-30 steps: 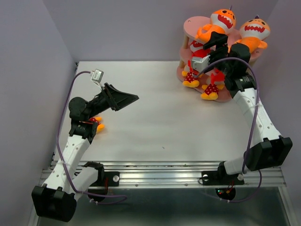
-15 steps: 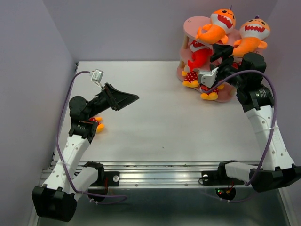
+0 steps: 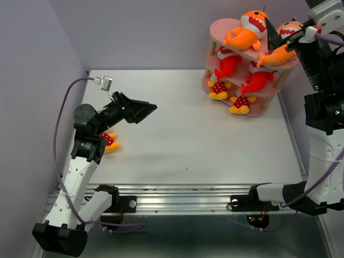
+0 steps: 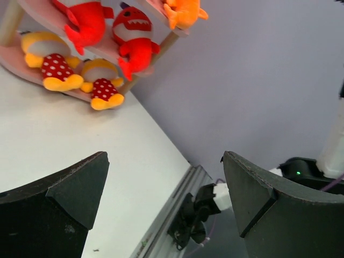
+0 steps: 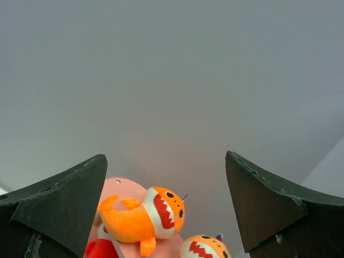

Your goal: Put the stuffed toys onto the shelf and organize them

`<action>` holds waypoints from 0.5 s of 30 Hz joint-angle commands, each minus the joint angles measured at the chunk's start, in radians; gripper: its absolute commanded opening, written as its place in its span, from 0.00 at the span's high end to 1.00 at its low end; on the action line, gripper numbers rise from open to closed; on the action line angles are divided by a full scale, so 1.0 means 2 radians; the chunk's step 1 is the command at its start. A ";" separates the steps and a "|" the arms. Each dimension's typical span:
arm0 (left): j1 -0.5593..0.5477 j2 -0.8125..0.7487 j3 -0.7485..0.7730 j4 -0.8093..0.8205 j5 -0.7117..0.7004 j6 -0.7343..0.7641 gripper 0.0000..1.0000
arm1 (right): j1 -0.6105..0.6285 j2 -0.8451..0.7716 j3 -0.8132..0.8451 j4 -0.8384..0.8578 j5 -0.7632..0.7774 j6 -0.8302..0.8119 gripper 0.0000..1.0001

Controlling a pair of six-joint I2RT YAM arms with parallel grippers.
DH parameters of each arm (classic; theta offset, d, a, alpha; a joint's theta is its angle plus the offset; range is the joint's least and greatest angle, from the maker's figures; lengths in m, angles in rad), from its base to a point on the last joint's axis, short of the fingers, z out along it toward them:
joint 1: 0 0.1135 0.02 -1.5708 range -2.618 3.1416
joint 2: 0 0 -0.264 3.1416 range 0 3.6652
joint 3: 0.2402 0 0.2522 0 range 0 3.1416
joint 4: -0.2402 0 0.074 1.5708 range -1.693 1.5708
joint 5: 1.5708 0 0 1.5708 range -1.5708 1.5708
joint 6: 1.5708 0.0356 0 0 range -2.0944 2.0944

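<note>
The pink shelf [image 3: 221,26] stands at the table's far right. Two orange sharks [image 3: 248,29] [image 3: 290,33] lie on its top board, two red sharks [image 3: 228,64] [image 3: 258,78] on the middle one, and two yellow-orange figures [image 3: 217,90] [image 3: 240,105] on the bottom one. A third figure [image 3: 109,142] lies on the table beside the left arm. My left gripper [image 3: 146,114] hangs open over the left of the table, empty [image 4: 164,188]. My right gripper [image 3: 279,40] is raised by the shelf top, open and empty [image 5: 165,161], with the orange sharks [image 5: 145,217] [image 5: 204,247] below it.
Purple walls close in the table at the back and both sides. A metal rail [image 3: 183,196] with both arm bases runs along the near edge. The left wrist view looks across the table at the shelf [image 4: 13,54] and the right arm's base [image 4: 201,209].
My right arm has drawn back from the shelf's middle board and risen to the level of its top. The second red shark now shows on the middle board. My left arm has shifted a little.
</note>
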 commanded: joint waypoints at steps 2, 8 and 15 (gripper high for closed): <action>0.004 -0.034 0.051 -0.083 -0.071 0.110 0.01 | -0.002 0.012 0.027 0.020 0.074 0.144 0.04; 0.004 -0.059 0.067 -0.142 -0.123 0.177 0.01 | -0.002 -0.011 0.015 0.019 0.069 0.172 0.04; 0.004 -0.104 0.066 -0.235 -0.250 0.231 0.01 | -0.002 -0.052 -0.021 -0.037 -0.021 0.178 0.04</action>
